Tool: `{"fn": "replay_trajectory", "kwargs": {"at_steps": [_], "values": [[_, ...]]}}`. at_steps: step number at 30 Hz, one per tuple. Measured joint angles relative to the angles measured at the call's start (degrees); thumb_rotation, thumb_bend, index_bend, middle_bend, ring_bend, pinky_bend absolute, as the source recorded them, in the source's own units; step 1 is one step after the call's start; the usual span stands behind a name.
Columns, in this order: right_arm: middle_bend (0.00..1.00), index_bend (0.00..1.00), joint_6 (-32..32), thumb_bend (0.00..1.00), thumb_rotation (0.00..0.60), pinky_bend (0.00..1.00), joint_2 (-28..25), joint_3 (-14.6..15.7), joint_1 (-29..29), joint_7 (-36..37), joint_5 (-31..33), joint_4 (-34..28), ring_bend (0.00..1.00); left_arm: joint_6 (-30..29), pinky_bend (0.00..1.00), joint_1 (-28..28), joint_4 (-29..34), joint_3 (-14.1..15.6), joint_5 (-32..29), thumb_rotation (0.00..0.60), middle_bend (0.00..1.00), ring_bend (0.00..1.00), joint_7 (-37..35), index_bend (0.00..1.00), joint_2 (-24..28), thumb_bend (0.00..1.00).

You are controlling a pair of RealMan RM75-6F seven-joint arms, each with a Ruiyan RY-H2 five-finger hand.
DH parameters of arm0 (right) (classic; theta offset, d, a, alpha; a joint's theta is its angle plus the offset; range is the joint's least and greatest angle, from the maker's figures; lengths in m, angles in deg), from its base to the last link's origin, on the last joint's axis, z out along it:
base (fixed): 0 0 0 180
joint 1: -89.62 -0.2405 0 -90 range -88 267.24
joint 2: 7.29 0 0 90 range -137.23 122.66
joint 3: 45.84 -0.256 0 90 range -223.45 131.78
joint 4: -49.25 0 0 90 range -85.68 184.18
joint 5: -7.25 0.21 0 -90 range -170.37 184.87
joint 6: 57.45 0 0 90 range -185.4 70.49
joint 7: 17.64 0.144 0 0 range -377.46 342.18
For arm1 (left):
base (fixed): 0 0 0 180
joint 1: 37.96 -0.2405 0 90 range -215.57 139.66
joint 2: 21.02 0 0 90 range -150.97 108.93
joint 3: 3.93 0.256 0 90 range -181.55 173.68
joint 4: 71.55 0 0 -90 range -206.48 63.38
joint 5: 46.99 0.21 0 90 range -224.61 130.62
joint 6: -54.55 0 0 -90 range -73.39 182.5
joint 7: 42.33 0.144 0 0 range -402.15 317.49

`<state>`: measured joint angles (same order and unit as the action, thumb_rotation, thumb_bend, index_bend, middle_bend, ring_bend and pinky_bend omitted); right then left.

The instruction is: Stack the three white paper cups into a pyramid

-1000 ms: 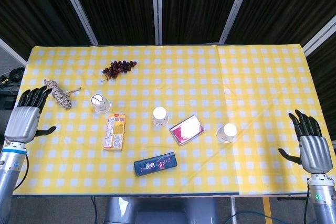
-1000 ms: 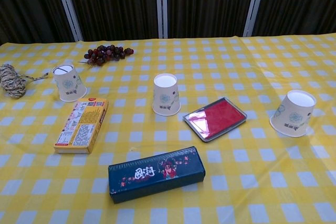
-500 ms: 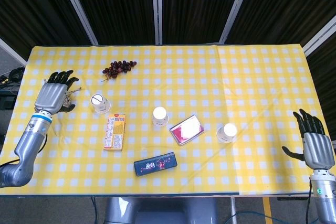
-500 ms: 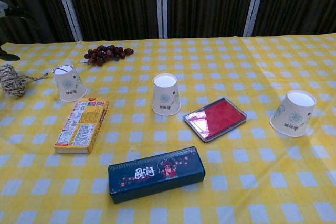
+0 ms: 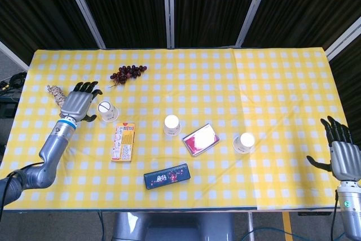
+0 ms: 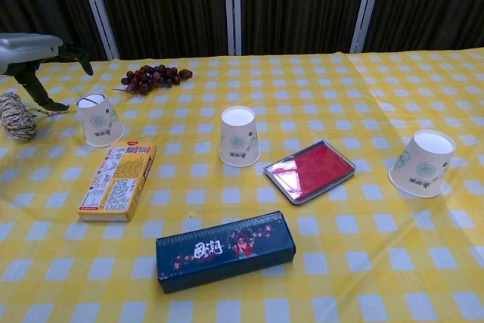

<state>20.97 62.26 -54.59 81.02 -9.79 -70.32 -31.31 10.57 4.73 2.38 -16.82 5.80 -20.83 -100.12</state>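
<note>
**Left hand spread beside the leftmost cup, right hand idle at the bench edge**

While the three white paper cups stand apart and upside down on the yellow checked bench (image 5: 271, 77), the left hand (image 5: 79, 103) hangs over the cloth just left of the left cup (image 5: 106, 111), fingers splayed and holding nothing. Its forearm runs back toward the near left corner. In the chest view only the wrist and thumb side of this hand (image 6: 30, 54) show at the left border, above the cup (image 6: 100, 119), so whether it touches the cup cannot be told. The right hand (image 5: 341, 153) sits off the near right corner, fingers apart, empty, well away from everything.

The middle cup (image 5: 171, 124) stands near the bench centre; the right cup (image 5: 244, 142) is tilted a little in the chest view (image 6: 422, 163). Just beside the left hand lies a ball of twine (image 5: 55, 92), partly covered by the back of the hand. A bunch of dark grapes (image 5: 128, 73) lies behind the left cup, a yellow snack box (image 5: 123, 142) in front of it. A red tray (image 5: 201, 139) lies between the middle and right cups, and a dark blue pencil case (image 5: 166, 175) nearer the front edge.

The print on box and case is too small to read.
</note>
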Motion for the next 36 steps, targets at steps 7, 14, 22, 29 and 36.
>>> {"fn": "replay_trajectory", "kwargs": {"at_steps": [7,14,22,29,36], "values": [[0.0,0.01,0.3,0.04,0.6,0.0,-0.1,0.0,0.1,0.4,-0.2,0.0,0.0,1.0,0.0,1.8,-2.1,0.7,-1.2,0.6,0.0,0.0,0.2,0.24,-2.1,0.33],[0.0,0.01,0.6,0.04,0.6,0.0,-0.4,-0.1,0.3,0.7,-0.2,-0.3,0.0,1.5,0.0,2.9,-3.3,1.5,-2.4,0.6,0.0,0.0,0.4,0.25,-3.1,0.33],[0.0,0.01,0.9,0.04,0.6,0.0,-0.4,0.0,0.4,0.6,-0.4,-0.5,0.0,1.5,0.0,3.3,-3.6,2.2,-2.9,0.6,0.0,0.0,0.6,0.36,-3.6,0.39],[0.0,0.01,1.8,0.04,0.6,0.0,-0.6,-0.1,0.8,0.8,-0.6,-1.1,0.0,-0.2,0.0,2.8,-2.6,2.4,-2.1,0.6,0.0,0.0,-0.7,0.37,-3.3,0.4],[0.0,0.02,2.0,0.04,0.6,0.0,-0.8,-0.3,0.8,1.4,-0.7,-1.4,0.0,-3.2,0.0,2.4,2.5,1.4,0.0,0.6,0.0,0.0,-2.0,0.37,-0.1,0.4]]}}
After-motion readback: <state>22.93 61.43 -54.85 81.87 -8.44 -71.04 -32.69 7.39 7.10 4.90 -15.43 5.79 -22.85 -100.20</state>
